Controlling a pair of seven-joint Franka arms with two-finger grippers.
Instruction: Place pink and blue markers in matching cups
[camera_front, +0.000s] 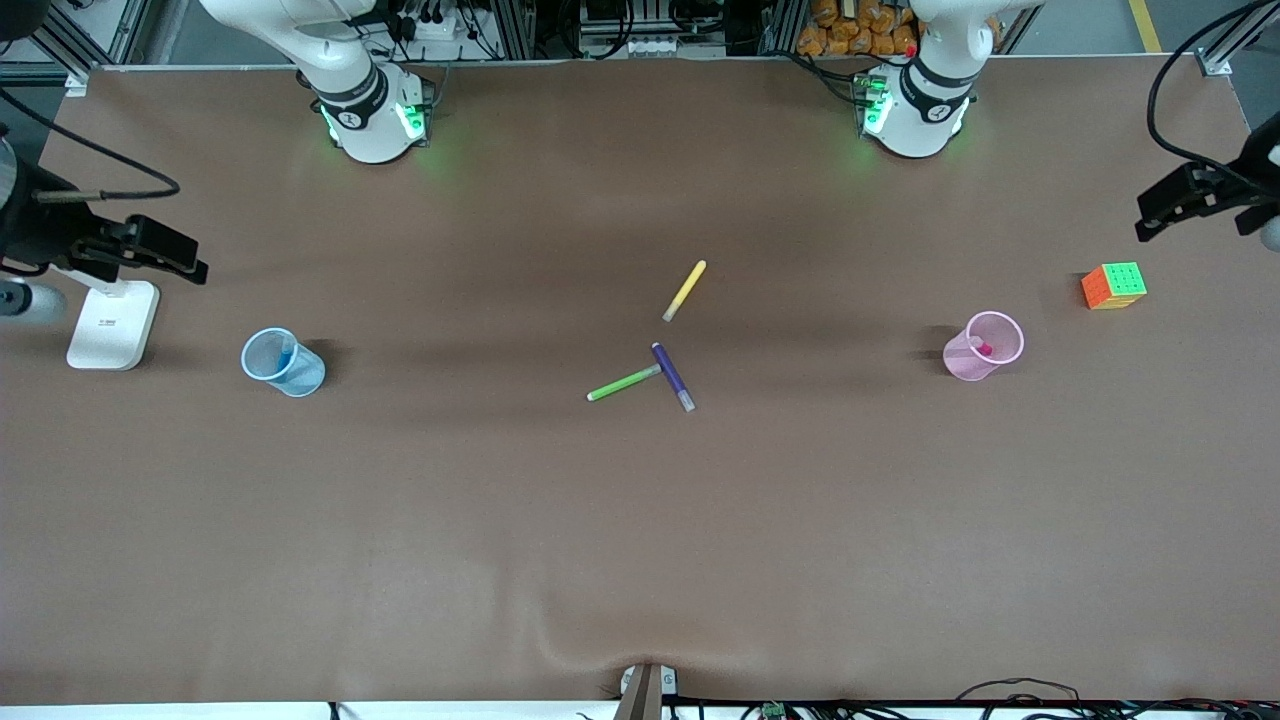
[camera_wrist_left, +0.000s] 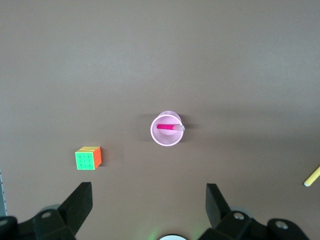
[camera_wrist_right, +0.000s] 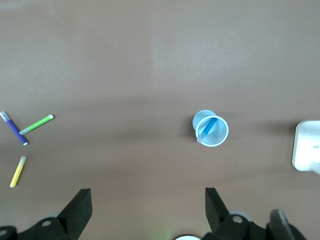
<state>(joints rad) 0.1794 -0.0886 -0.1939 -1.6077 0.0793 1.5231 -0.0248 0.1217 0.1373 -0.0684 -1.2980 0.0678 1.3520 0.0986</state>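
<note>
Both grippers hang with fingers spread wide and holding nothing: the left gripper (camera_wrist_left: 149, 207) high over the table with the pink cup (camera_wrist_left: 166, 129) at its twelve o'clock, the right gripper (camera_wrist_right: 148, 210) likewise with the blue cup (camera_wrist_right: 211, 128) toward one o'clock. There are two cups, each upright and translucent, and each holds one marker: the pink marker (camera_wrist_left: 169, 127) leans in the pink cup and the blue marker (camera_wrist_right: 207, 128) in the blue. Three markers lie mid-table, yellow (camera_front: 685, 290), green (camera_front: 623, 383) and purple (camera_front: 673, 377), the last two touching, and one colour cube (camera_front: 1113, 286) sits at the pink cup's two o'clock in the front view.

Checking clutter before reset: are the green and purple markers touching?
Touching. In the front view the green marker's tip butts against the side of the purple marker with no gap, forming a T; the right wrist view shows the same.
</note>
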